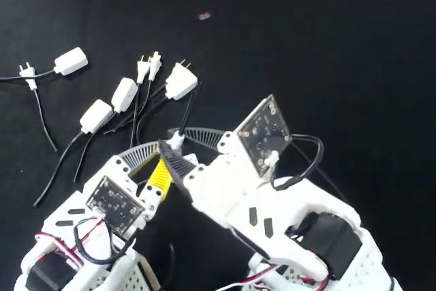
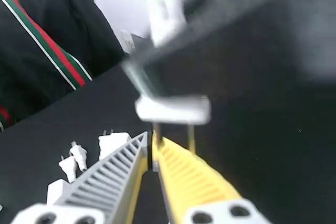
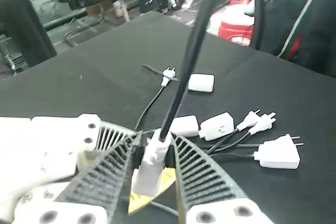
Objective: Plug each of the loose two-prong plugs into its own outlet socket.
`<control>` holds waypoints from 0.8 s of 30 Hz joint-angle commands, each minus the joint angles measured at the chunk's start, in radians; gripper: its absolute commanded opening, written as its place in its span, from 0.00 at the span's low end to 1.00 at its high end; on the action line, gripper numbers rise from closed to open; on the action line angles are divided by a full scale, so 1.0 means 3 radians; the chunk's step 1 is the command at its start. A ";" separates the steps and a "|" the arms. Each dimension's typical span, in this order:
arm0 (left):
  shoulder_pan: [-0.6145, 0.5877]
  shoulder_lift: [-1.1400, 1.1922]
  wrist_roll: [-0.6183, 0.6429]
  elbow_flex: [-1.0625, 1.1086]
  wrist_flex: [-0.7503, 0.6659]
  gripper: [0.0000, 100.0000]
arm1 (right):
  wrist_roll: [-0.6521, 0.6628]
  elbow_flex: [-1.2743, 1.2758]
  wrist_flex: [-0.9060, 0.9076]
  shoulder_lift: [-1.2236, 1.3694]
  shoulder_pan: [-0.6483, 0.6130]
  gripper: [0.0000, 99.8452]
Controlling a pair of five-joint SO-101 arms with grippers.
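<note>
Three sockets (image 1: 71, 60) (image 1: 125, 93) (image 1: 96, 115), four plugs (image 1: 27, 73) (image 1: 142, 68) (image 1: 155, 65) (image 1: 180, 80) (one larger); right end effector (image 3: 156, 139) grasps fifth plug (image 3: 149, 167); left end effector (image 2: 152, 142) clenched.

On the tabletop (image 1: 340, 66), the far-left socket (image 1: 71, 61) lies beside a lone plug (image 1: 28, 73). Two nearer sockets (image 1: 125, 94) lie left of the paired plugs (image 1: 143, 69) and the larger plug (image 1: 181, 80). Nearest the arms, a fifth plug (image 3: 149, 166) sits between the right gripper (image 3: 156, 139) fingers.
</note>
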 commanded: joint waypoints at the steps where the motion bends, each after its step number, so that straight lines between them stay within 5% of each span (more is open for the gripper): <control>1: -0.0038 0.0000 -0.0005 0.0003 -0.0097 0.03 | 0.0026 -0.0013 0.0036 -0.0018 -0.0077 0.01; 15: 0.0003 0.0000 0.0179 -0.0529 0.0404 0.03 | 0.0123 0.0028 0.0082 -0.0018 -0.0072 0.01; 24: 0.0529 0.0000 0.0092 -0.0744 0.0747 0.03 | 0.0179 0.0171 -0.0061 -0.0018 -0.0082 0.01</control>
